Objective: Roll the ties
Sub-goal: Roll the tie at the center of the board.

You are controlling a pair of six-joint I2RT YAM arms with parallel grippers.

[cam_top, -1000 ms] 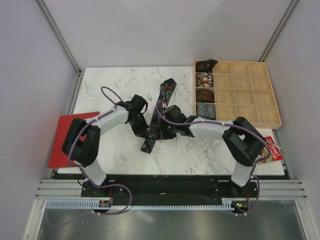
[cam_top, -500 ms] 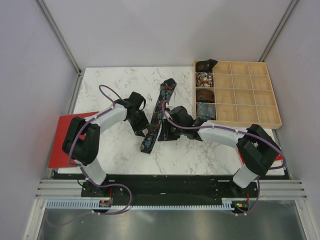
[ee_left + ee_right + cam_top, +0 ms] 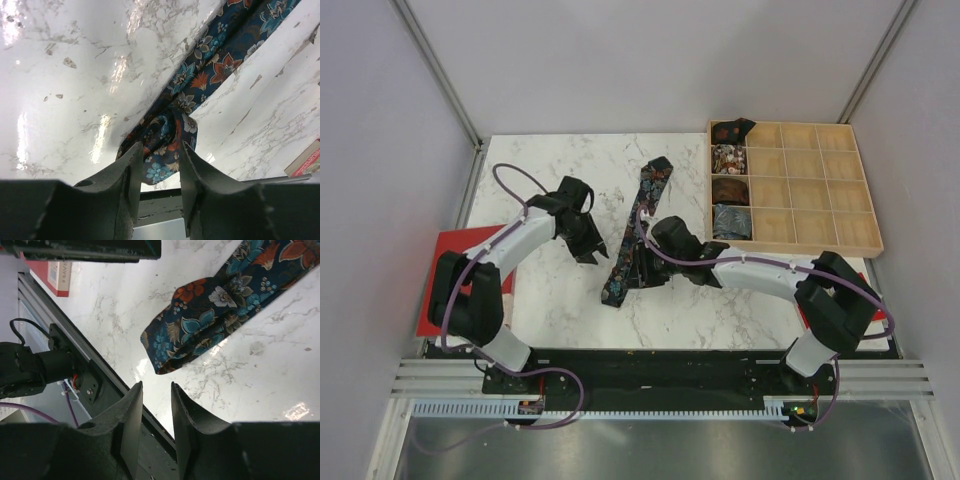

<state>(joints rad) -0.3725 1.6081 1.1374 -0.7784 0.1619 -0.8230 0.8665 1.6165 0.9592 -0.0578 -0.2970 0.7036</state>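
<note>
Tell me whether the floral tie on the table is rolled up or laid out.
Mostly laid out: the tie stretches diagonally across the table, only its near end folded over.

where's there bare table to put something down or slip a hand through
Free: the marble table behind the left gripper, and the front strip between the tie and the arm bases. Crowded: the middle, where the right gripper and the left one flank the tie, and the wooden tray's left column.
</note>
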